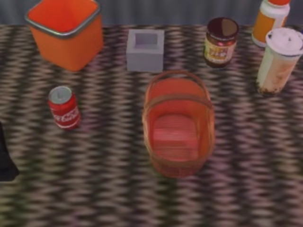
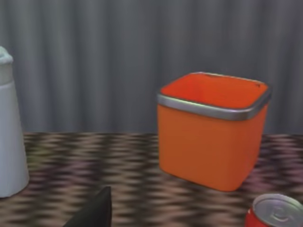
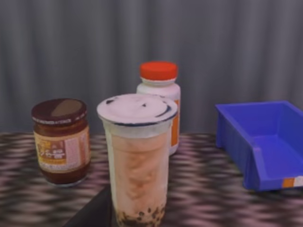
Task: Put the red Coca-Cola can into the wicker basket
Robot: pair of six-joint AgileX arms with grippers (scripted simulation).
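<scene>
You are looking at a rendered test scene, not a real room: a counter (image 1: 104,189) with a blurred woven pattern, a plain grey pleated backdrop (image 2: 94,56) behind it, and unrelated props set out, such as a blue storage bin (image 3: 265,142) and a grey block (image 1: 145,49).

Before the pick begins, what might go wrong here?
1. The can stands upright and is round, so an off-centre approach by the left end effector, parked at the table's left edge, may tip it over.
2. The basket has a handle arching across its middle; a can carried low may hit it.
3. The orange bin stands near the can and may be taken for the goal.
</scene>
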